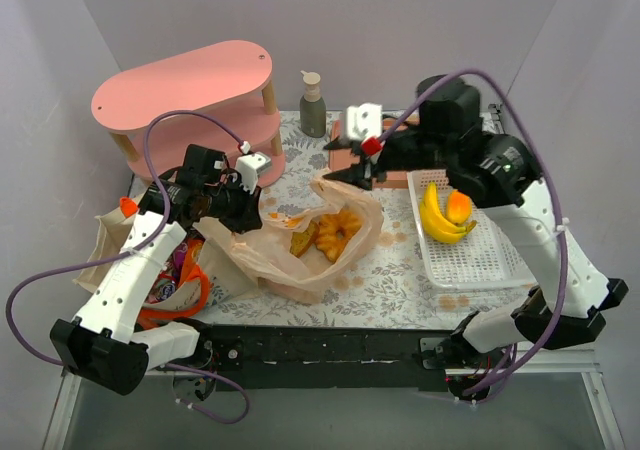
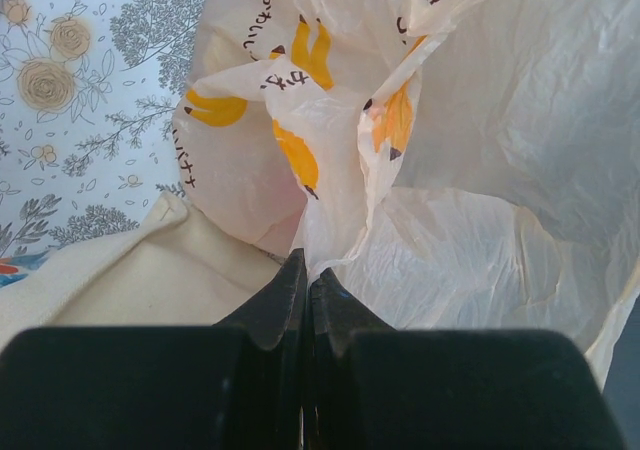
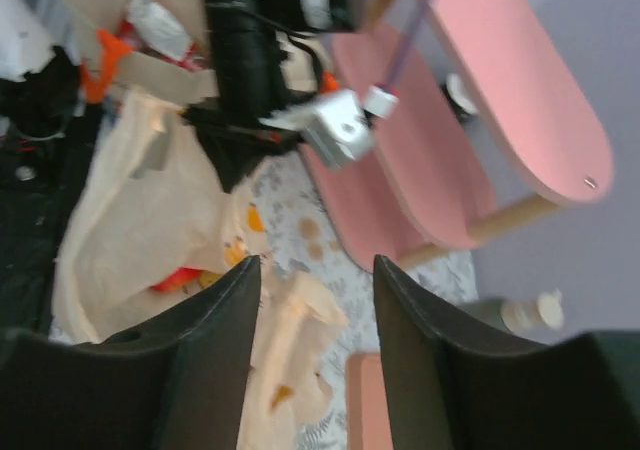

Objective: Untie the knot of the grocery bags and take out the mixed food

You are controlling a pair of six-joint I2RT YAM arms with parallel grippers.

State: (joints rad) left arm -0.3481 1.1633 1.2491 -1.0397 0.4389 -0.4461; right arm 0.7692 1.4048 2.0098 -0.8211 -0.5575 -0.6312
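The thin tan plastic bag (image 1: 300, 245) lies open at the table's middle with golden pastries (image 1: 335, 235) inside. My left gripper (image 1: 252, 210) is shut on the bag's left edge; in the left wrist view the film (image 2: 330, 170) runs between the closed tips (image 2: 308, 275). My right gripper (image 1: 352, 173) is open and empty high above the bag; the bag's edge (image 3: 290, 360) shows below its spread fingers (image 3: 230, 310). The cream canvas tote (image 1: 165, 270) with orange handles lies at the left under my left arm. Bananas (image 1: 438, 220) and an orange wedge (image 1: 460, 207) sit in the white basket (image 1: 480, 255).
A pink three-tier shelf (image 1: 190, 100) stands at the back left, also in the right wrist view (image 3: 470, 140). A grey pump bottle (image 1: 313, 105) stands behind the bag. A pink flat tray (image 1: 385, 170) lies under my right arm.
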